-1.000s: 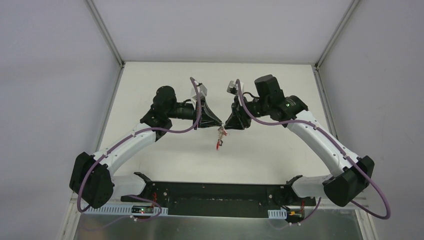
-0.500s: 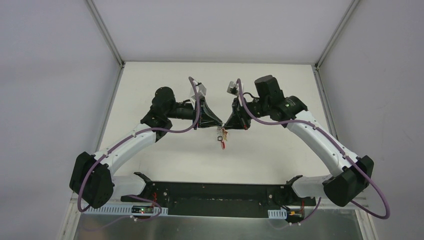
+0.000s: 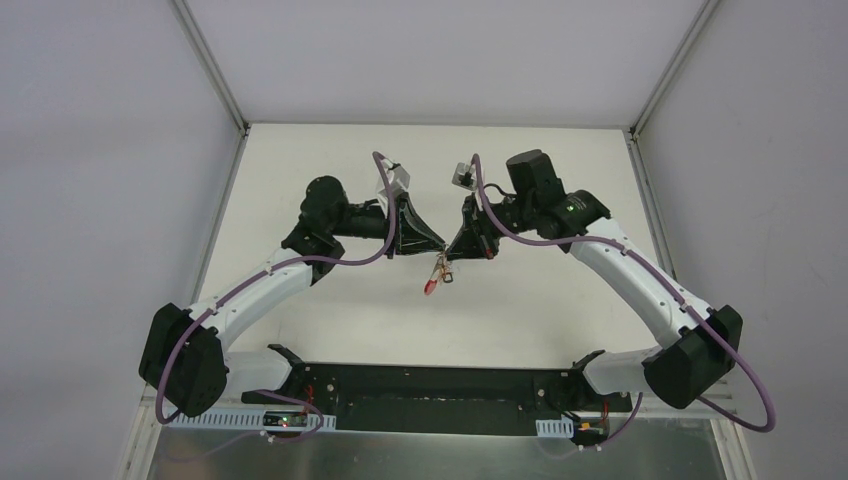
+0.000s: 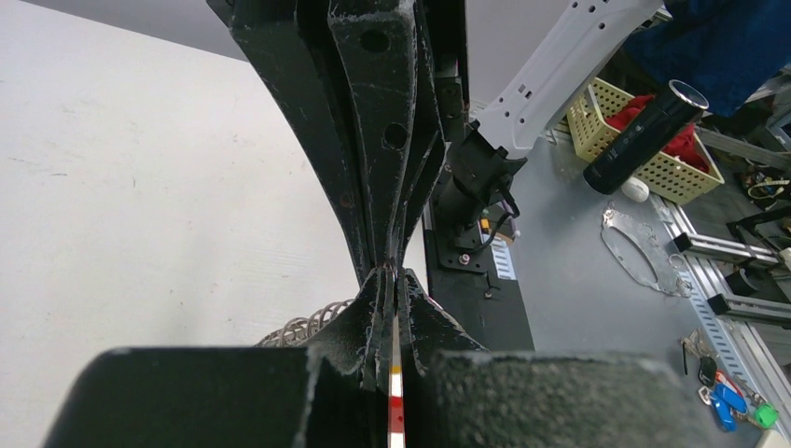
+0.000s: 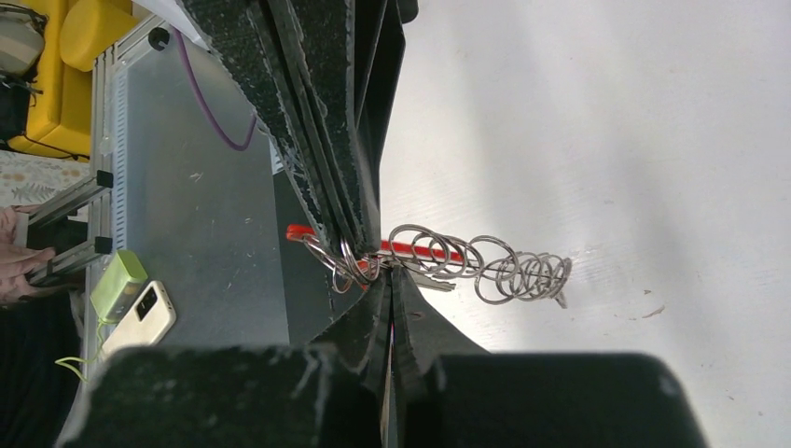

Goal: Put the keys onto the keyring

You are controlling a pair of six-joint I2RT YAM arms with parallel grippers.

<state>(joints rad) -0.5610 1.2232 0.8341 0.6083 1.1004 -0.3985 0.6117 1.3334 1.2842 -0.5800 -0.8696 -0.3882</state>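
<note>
Overhead, the left arm reaches from the near left edge toward the middle of the white table (image 3: pixel 560 310). The left gripper (image 3: pixel 437 243) points right, and its tip meets the tip of the right one in the air. Its jaws are pressed together. The left wrist view shows a thin strip (image 4: pixel 395 412), part red and part white, pinched between them, and I cannot tell whether that is a key or the edge of the loop. Just below the two tips, and a little nearer, hangs the keyring (image 3: pixel 435 277), clear of the table, its red end lowest. In the right wrist view its red arc (image 5: pixel 300 231) runs out to both left and right of the tips, and a string of linked silver rings (image 5: pixel 508 269) trails off to the right over the table. Single keys cannot be picked out in that tangle. The right gripper (image 3: pixel 453 247) points left, jaws closed tight at the knot of rings; what exactly they pinch is hidden.
</note>
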